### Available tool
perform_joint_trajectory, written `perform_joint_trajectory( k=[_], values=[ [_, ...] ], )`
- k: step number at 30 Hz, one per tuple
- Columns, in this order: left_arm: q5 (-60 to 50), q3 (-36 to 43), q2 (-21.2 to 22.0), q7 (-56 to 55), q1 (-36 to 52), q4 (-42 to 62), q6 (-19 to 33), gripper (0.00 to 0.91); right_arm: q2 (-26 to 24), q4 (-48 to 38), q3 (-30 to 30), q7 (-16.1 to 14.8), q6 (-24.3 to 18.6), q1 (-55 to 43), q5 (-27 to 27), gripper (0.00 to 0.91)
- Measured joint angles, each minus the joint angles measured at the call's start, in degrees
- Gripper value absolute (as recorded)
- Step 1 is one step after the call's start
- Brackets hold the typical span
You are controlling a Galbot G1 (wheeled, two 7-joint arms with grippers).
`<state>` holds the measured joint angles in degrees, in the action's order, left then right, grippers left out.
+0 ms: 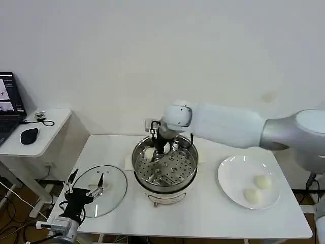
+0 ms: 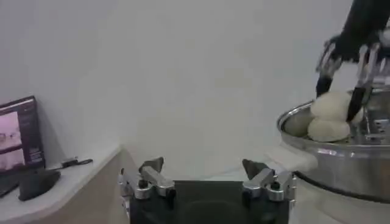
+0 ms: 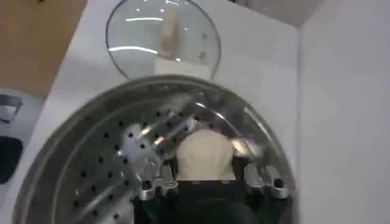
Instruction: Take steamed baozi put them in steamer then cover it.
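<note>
The right gripper (image 1: pixel 156 148) hung inside the steamer (image 1: pixel 165 165), jaws seemingly pinching a baozi (image 3: pixel 205 157) (another lay beside); the left gripper (image 1: pixel 85 185), jaws spread, idled near the lid (image 1: pixel 104 183).

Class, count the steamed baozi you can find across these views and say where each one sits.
4. Two baozi lie on the white plate. Two more are in the steamer, one beside the other, one between the right gripper jaws.

Steamer (image 1: pixel 165 165) mid-table; lid (image 1: pixel 104 184) to its left, plate (image 1: pixel 231 175) w/ 2 baozi (image 1: pixel 262 181) right.
</note>
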<state>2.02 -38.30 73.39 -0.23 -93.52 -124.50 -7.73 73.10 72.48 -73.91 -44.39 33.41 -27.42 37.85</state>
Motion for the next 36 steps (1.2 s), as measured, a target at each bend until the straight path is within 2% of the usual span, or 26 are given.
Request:
perform_joint_trajectory(
  k=[10,14,15,16,28,32,36],
  values=[
    [-0.06,0.07,0.08,0.00,-0.04,0.16,0.25,0.907,3.33,-3.62,-0.28,-0.30,0.33,1.92,-1.27,0.605],
    [-0.05,-0.05,0.08,0.00,-0.13,0.11,0.32,0.907,3.66,-4.15,-0.53,-0.62,0.50,2.03,-2.05,0.725],
    [-0.04,-0.05,0.10,0.01,-0.18,0.05,0.34,0.907,3.68,-4.19,-0.59,-0.70,0.56,2.03,-2.24,0.776],
    [-0.04,-0.05,0.12,0.01,-0.22,0.02,0.35,0.907,3.69,-4.20,-0.63,-0.78,0.60,2.03,-2.38,0.907],
    [0.04,-0.03,0.06,0.04,-0.33,-0.38,0.37,0.907,1.52,-1.50,-1.01,-2.09,0.10,-1.45,-2.92,0.907],
    [0.15,0.02,-0.12,0.08,-0.34,-0.43,0.38,0.907,-1.79,2.01,-1.82,-3.16,-0.87,-4.80,-3.53,0.907],
    [0.29,0.18,-0.41,0.12,-0.34,-0.55,0.37,0.907,-7.55,6.73,-3.14,-4.95,-2.68,-8.79,-5.07,0.907]
  ],
)
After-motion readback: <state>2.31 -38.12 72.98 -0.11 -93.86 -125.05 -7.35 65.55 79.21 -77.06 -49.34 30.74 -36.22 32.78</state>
